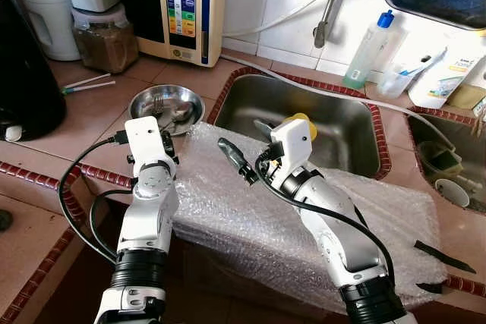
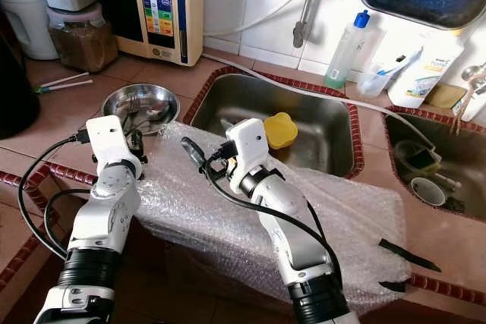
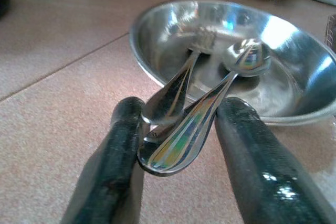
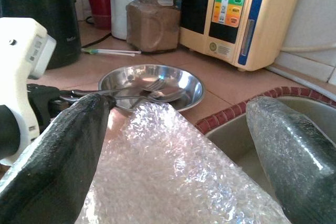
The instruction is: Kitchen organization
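Left gripper: you see its two black fingers clenched on the handles of a spoon and a fork, just at the near rim of the steel bowl.
Spoon and fork: their heads lie inside the steel bowl; their handles stick out over the rim toward you and are pinched between the fingers.
Steel bowl: it stands on the tiled desk, just left of the sink and touching the corner of the bubble wrap, or very near to it.
Right gripper: it hovers over the bubble wrap, pointing toward the steel bowl; its fingers are spread apart and grasp nothing.
Bubble wrap: a big sheet that lies over the front edge of the desk and the near rim of the sink, under both arms.
Sink: steel basin with a yellow cup inside, close behind the right wrist.
Back of desk: a water purifier against the wall, a jar of brown powder beside it, a green bottle with blue cap behind the sink.
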### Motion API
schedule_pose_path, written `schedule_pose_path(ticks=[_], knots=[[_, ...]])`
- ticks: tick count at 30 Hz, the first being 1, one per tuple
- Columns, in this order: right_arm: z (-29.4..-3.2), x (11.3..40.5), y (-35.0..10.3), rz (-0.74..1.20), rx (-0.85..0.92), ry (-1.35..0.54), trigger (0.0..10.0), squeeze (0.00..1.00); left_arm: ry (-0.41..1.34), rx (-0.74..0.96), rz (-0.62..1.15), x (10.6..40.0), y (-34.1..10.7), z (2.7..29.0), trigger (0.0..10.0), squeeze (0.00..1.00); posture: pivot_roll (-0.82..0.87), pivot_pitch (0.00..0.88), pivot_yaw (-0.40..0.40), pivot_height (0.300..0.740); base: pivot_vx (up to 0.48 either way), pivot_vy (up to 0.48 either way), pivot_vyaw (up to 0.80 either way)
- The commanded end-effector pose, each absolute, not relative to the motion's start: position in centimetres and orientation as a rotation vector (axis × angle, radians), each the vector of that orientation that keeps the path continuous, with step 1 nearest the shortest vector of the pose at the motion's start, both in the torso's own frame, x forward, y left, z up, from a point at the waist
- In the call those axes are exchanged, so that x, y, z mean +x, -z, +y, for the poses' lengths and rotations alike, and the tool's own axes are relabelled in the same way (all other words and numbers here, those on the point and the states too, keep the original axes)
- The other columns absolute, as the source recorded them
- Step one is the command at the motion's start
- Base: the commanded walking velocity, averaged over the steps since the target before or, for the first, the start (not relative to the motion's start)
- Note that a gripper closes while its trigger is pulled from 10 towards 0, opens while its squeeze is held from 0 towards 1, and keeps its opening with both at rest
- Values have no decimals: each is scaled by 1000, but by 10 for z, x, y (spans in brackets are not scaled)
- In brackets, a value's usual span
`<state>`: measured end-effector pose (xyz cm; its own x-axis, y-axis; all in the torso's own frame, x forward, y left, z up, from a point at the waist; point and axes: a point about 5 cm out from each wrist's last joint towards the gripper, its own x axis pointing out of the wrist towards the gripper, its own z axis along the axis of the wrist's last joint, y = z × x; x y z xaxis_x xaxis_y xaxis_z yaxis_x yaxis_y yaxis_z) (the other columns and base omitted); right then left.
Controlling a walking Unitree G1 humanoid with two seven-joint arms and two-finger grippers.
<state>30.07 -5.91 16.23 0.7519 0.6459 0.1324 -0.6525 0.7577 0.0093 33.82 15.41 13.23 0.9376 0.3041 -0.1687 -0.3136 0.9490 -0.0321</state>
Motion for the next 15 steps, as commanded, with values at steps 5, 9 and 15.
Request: schedule_pose_path(ticks=[5,9,15], knots=[[-64,303,-163,-127,46,-689,10000,1000,-354,-44,122,339,-141,156,314,0,83,0,-106,740,0,0,0],[-64,304,-163,-127,45,-687,10000,1000,-364,-38,108,339,-143,157,667,0,83,0,-107,740,0,0,0],[-65,304,-163,-129,42,-684,10000,1000,-375,-27,86,339,-146,157,1294,0,83,0,-111,740,0,0,0]])
